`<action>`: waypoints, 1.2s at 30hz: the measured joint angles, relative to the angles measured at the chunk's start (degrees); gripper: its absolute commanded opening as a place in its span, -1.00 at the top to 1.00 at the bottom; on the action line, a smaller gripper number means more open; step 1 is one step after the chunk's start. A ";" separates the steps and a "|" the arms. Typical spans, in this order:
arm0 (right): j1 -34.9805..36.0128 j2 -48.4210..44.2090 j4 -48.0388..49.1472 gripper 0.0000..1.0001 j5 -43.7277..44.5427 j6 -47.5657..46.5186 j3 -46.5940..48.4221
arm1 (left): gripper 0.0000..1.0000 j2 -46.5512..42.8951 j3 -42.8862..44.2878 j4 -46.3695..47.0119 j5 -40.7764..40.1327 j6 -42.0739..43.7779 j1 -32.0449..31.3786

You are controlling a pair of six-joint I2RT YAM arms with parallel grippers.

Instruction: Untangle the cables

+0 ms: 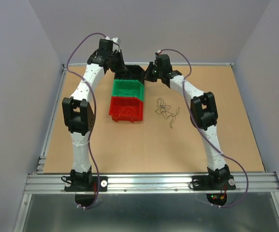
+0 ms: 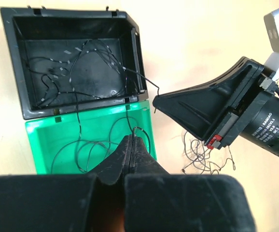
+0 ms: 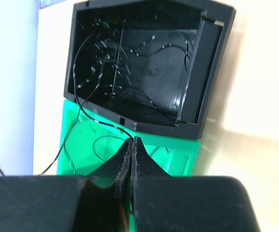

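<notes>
Thin cables lie in stacked bins. A black, white-flecked cable [image 2: 81, 53] coils in the black bin [image 2: 14, 63]. A dark cable [image 2: 89, 145] loops in the green bin [image 2: 38, 140]. My left gripper [image 2: 131, 138] hangs over the green bin, shut on that dark cable, which arcs out of its tips. My right gripper [image 3: 132, 139] is shut on the black cable [image 3: 84, 108], which runs up into the black bin [image 3: 212, 72]. In the left wrist view the right gripper [image 2: 155, 102] holds this strand just past the bin's corner. A wispy clump of cables [image 1: 166, 110] lies on the table.
A red bin [image 1: 126, 108] stands in front of the green bin [image 1: 128, 88] and the black bin [image 1: 132, 72] in one row. The clump [image 2: 202, 157] lies right of the bins. The brown table [image 1: 236, 125] ends at grey walls behind and at both sides.
</notes>
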 measured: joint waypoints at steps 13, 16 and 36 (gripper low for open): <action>0.00 3.28 -0.04 0.99 0.66 1.09 6.45 | 1.00 11.69 13.81 -0.02 -2.38 -1.92 1.44; 0.00 6.97 0.15 0.95 0.57 2.21 11.74 | 1.00 13.44 13.81 2.27 -2.54 -3.54 2.14; 0.00 12.46 0.44 -0.28 0.24 3.65 15.76 | 1.00 15.61 12.96 17.81 -7.61 -12.59 3.85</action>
